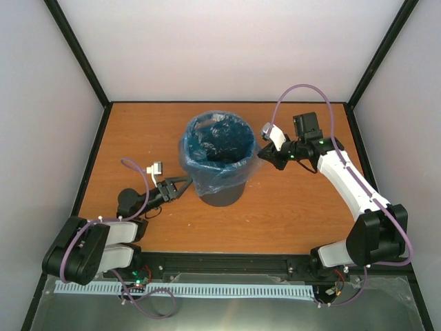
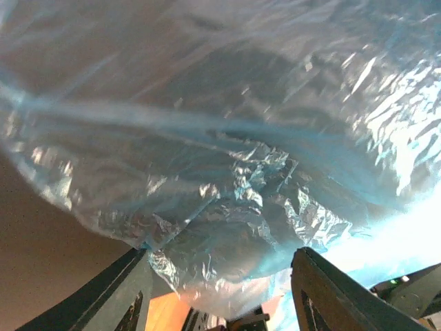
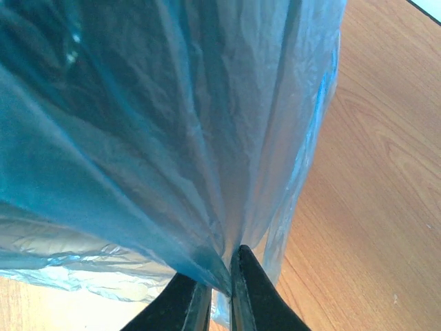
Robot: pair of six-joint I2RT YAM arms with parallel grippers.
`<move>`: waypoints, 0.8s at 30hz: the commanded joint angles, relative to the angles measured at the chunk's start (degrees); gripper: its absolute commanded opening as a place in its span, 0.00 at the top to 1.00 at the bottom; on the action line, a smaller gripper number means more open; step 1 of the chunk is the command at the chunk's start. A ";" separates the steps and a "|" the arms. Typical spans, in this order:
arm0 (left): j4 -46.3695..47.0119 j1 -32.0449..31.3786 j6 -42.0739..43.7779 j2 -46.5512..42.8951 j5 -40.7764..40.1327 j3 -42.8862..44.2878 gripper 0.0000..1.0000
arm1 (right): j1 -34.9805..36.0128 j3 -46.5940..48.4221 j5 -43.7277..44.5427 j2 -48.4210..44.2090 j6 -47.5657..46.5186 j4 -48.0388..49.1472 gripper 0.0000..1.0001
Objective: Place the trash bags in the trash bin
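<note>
The dark grey trash bin [image 1: 224, 193] stands upright mid-table. The light-blue trash bag [image 1: 207, 172] lines it and is folded over its rim, hanging down the outside. My right gripper [image 1: 263, 156] is at the bin's right rim, shut on a pinch of the bag [image 3: 207, 172], which fans out from its fingertips [image 3: 244, 265]. My left gripper [image 1: 186, 183] is raised at the bin's left side, open, with the bag's wrinkled hanging edge [image 2: 227, 227] just ahead of and between its spread fingers [image 2: 324, 276].
The orange-brown table [image 1: 296, 207] is enclosed by pale walls with black frame posts. A black rail and a white ribbed strip run along the near edge by the arm bases.
</note>
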 commanded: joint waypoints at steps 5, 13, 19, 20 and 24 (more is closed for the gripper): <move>9.71 -2.29 -0.07 3.98 -0.66 8.26 0.52 | 0.81 1.80 0.38 -0.28 0.81 0.13 0.88; 5.32 -4.07 2.94 10.84 -2.30 15.82 0.91 | 0.91 2.45 2.28 0.64 0.81 0.17 0.89; 0.84 -4.74 5.95 18.82 -4.50 17.71 0.99 | 0.82 1.50 7.65 2.05 0.98 1.48 0.91; 1.68 -4.75 6.02 20.70 -4.56 17.50 0.99 | 0.80 1.15 7.94 2.17 1.00 1.67 0.92; 3.86 -4.85 6.20 25.44 -4.25 16.95 0.99 | 0.74 -0.13 8.51 2.09 1.14 2.89 0.92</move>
